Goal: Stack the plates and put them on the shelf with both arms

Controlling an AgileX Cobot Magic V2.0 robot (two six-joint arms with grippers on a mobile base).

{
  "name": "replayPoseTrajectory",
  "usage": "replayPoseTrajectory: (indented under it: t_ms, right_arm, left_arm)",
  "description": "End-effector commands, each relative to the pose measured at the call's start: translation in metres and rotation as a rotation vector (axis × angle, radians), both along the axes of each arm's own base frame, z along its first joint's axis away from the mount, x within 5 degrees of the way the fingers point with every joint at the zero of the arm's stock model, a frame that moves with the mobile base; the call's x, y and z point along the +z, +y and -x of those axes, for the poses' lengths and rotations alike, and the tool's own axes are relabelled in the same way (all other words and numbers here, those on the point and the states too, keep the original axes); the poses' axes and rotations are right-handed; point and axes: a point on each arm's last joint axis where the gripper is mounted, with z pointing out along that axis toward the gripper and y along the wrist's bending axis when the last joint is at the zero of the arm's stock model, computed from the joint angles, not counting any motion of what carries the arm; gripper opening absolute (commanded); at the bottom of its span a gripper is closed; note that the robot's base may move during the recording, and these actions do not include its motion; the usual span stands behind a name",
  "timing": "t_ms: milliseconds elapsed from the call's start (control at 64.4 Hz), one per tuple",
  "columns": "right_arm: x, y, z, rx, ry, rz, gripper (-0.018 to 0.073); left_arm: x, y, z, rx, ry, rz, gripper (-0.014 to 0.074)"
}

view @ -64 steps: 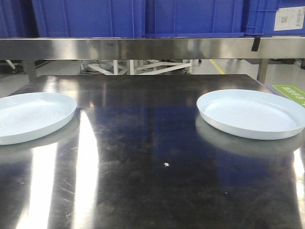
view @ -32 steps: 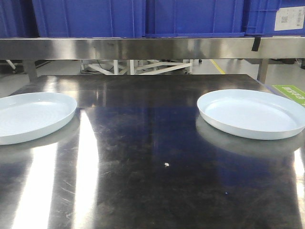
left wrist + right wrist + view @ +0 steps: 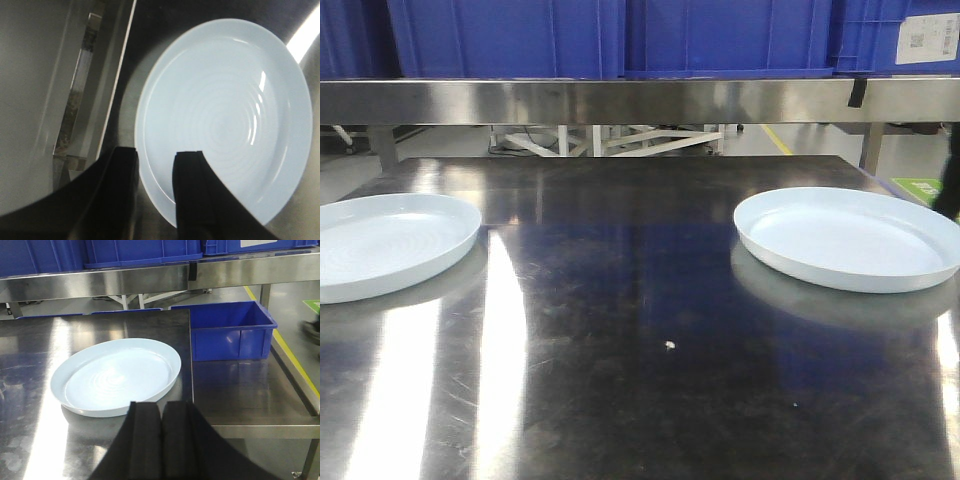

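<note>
Two pieces wait well apart on the dark tabletop in the front view: the left plate and the right plate, both in front of the shelf. No claw shows there.

In the left wrist view, the left gripper keeps a modest gap. One finger is outside the left plate's rim and one is inside, probably to pinch the edge.

In the right wrist view, the right gripper has its fingers pressed together and holds nothing. The right plate lies just ahead of it and is not yet taken.
</note>
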Motion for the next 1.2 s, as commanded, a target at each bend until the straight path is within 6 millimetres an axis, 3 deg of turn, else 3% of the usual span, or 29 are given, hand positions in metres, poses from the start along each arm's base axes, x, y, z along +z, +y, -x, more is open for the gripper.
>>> replayPoseTrajectory:
  t_ms: [0,233,574,1180]
  right_arm:
    - [0.008,-0.003,0.001,-0.031,-0.097,0.017,0.0031]
    - [0.008,-0.003,0.001,-0.031,-0.097,0.017,0.0031]
    - [0.008,-0.003,0.001,-0.031,-0.097,0.017,0.0031]
    - [0.008,-0.003,0.001,-0.031,-0.097,0.017,0.0031]
  left_arm:
    - [0.017,0.001,-0.005,0.027,-0.087,-0.009,0.0293]
    - [-0.008,-0.001,-0.017,-0.005,-0.031,-0.010,0.0319]
    - [-0.026,-0.015,-0.027,-0.050,-0.002,-0.028,0.0334]
    - [-0.027,-0.015,-0.029,-0.051,-0.015,-0.054,0.0334]
